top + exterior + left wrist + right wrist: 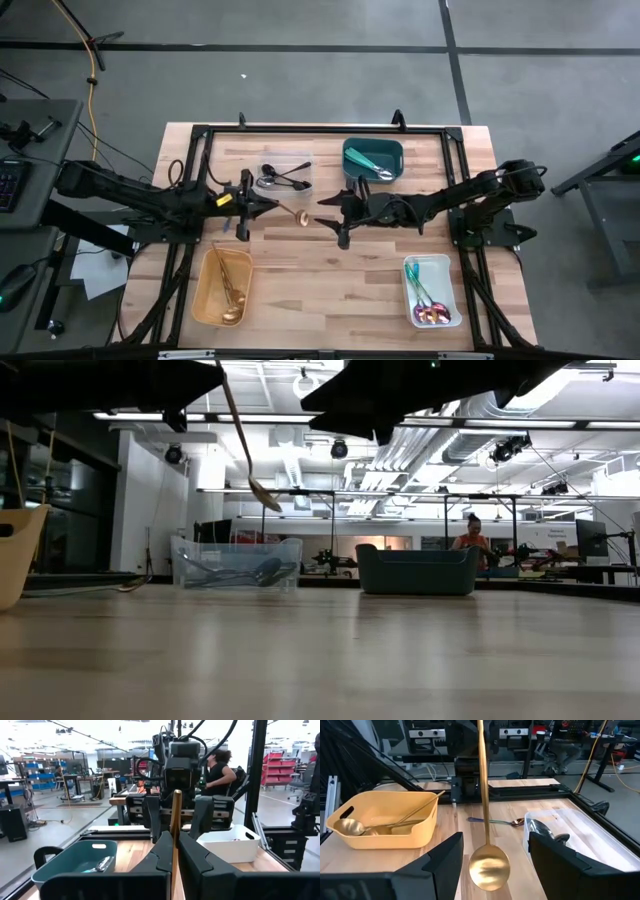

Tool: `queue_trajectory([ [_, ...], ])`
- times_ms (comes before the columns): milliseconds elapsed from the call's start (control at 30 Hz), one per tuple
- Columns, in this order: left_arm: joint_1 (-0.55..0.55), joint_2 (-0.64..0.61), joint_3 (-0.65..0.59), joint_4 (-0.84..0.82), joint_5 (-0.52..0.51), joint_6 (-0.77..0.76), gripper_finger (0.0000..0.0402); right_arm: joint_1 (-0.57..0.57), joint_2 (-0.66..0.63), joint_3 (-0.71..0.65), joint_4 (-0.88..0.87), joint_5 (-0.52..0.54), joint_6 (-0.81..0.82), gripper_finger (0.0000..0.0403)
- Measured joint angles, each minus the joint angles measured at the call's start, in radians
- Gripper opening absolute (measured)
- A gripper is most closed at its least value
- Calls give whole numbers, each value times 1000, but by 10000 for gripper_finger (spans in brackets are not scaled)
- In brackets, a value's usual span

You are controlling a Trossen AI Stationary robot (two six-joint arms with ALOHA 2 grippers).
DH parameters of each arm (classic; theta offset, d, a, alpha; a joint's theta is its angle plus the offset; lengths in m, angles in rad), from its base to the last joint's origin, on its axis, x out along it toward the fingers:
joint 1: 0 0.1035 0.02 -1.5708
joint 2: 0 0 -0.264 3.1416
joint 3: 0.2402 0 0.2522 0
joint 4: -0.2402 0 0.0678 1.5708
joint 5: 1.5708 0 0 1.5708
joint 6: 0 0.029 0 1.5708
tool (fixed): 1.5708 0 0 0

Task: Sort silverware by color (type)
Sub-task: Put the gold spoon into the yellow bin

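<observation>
Writing: none legible | left tool (268, 206) clamped on gold spoon (290, 212) | right tool (330, 213) fingers apart, nothing held

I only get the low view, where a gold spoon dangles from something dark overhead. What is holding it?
Observer: The left hand is holding it, shut on the handle of the gold spoon above the middle of the table.
Operator: And the other dark shape up there?
Observer: That is the right hand. It is open and faces the left one, with the spoon's bowl hanging just short of its fingers.
Operator: Where do gold ones belong?
Observer: Probably in the yellow container on the left arm's side of the table, since other gold utensils already lie inside it.
</observation>
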Motion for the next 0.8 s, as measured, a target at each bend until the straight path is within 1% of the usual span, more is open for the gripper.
queue_trajectory([
  [200, 0, 0, 0, 6, 0, 16, 4, 0, 0, 0, -47, 0, 0, 222],
  [467, 0, 0, 0, -2, 0, 18, 4, -1, 0, 0, -54, 1, -4, 222],
  [567, 0, 0, 0, -24, 3, 69, 5, 0, 0, 0, -54, 1, -4, 222],
  [667, 0, -3, 0, -54, 65, 111, 5, 0, 0, 0, -54, 1, -4, 222],
  [733, -8, -18, 15, -56, 131, 62, 5, 0, 0, 0, -55, 1, -4, 222],
  [800, -29, -37, 47, -58, 229, 4, 5, 0, 0, 0, -63, 1, -4, 222],
])
